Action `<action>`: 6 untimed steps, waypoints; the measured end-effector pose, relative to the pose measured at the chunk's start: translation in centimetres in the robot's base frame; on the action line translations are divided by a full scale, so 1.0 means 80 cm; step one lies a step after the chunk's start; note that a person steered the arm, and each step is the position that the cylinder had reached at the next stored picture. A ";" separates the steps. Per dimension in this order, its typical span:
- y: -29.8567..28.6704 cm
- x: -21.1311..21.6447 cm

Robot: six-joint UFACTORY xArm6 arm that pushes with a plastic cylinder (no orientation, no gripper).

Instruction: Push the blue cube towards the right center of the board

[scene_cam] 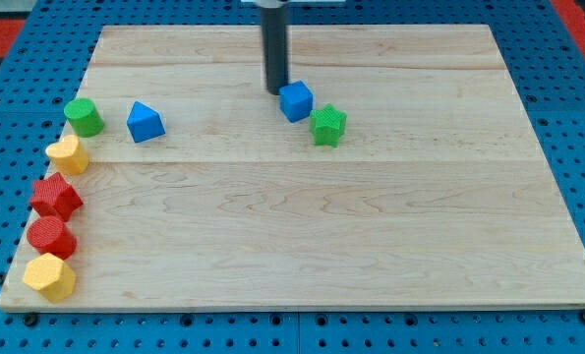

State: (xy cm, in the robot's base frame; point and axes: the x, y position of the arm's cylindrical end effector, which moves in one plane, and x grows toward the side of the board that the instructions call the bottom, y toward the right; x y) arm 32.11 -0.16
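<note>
The blue cube (295, 100) sits on the wooden board (302, 226) near the view's top centre. My tip (275, 91) is at the end of the dark rod, just left of the blue cube and touching or almost touching its left side. A green star-shaped block (327, 125) lies just right of and below the blue cube, close to it.
A blue triangular block (145, 122) lies at the upper left. Along the left edge stand a green cylinder (83, 116), a yellow block (67, 154), a red block (55, 197), a red cylinder (50, 237) and a yellow hexagonal block (49, 276).
</note>
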 end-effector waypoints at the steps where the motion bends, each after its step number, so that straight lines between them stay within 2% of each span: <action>1: -0.070 0.007; 2: -0.146 0.046; 3: -0.121 0.050; 5: 0.024 0.030; 6: 0.013 0.044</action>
